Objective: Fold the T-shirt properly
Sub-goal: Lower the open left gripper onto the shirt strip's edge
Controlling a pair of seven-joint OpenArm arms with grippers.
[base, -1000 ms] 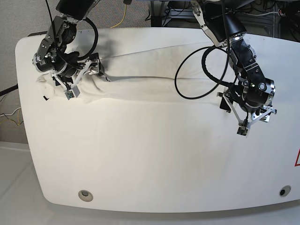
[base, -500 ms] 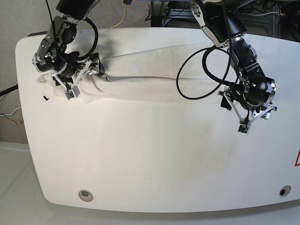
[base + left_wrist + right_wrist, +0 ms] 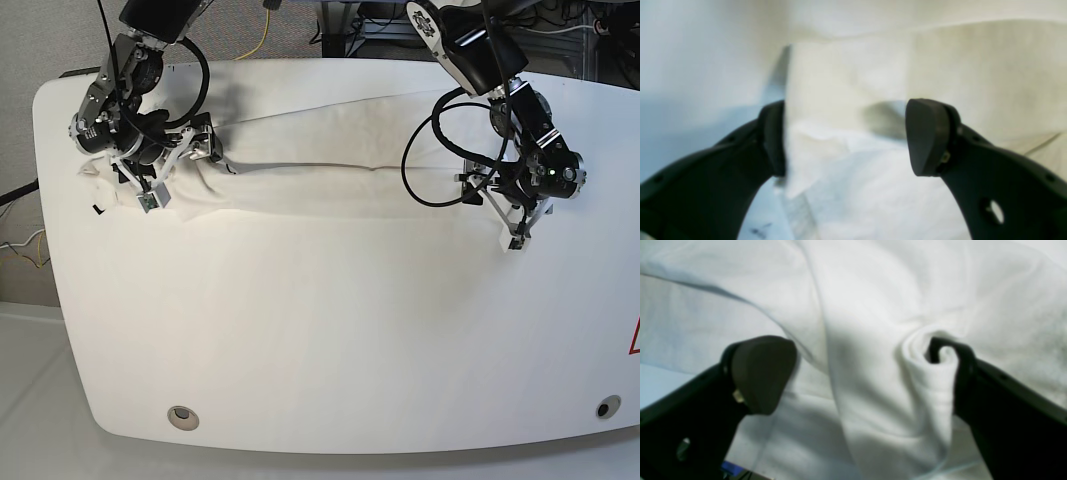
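Note:
The white T-shirt [image 3: 320, 180] lies as a long narrow strip across the back of the white table [image 3: 330, 330]. My right gripper [image 3: 150, 192] is at the strip's left end. In the right wrist view it [image 3: 857, 373] is open, with bunched T-shirt cloth [image 3: 873, 340] between the jaws and a fold curled over one finger. My left gripper [image 3: 512, 230] is at the strip's right end. In the left wrist view it [image 3: 846, 140] is open over the T-shirt's edge [image 3: 846, 83] and grips nothing. A small black tag [image 3: 97, 209] shows by the left end.
The table's front edge has a round hole at left [image 3: 181, 416] and another at right [image 3: 604, 408]. A red marking [image 3: 634, 340] sits at the right edge. Black cable loops [image 3: 440, 150] hang from the left arm over the shirt. Floor clutter lies behind the table.
My left arm has moved back across the table, from the bare top to the shirt's right end. My right arm and the shirt's left end have not moved.

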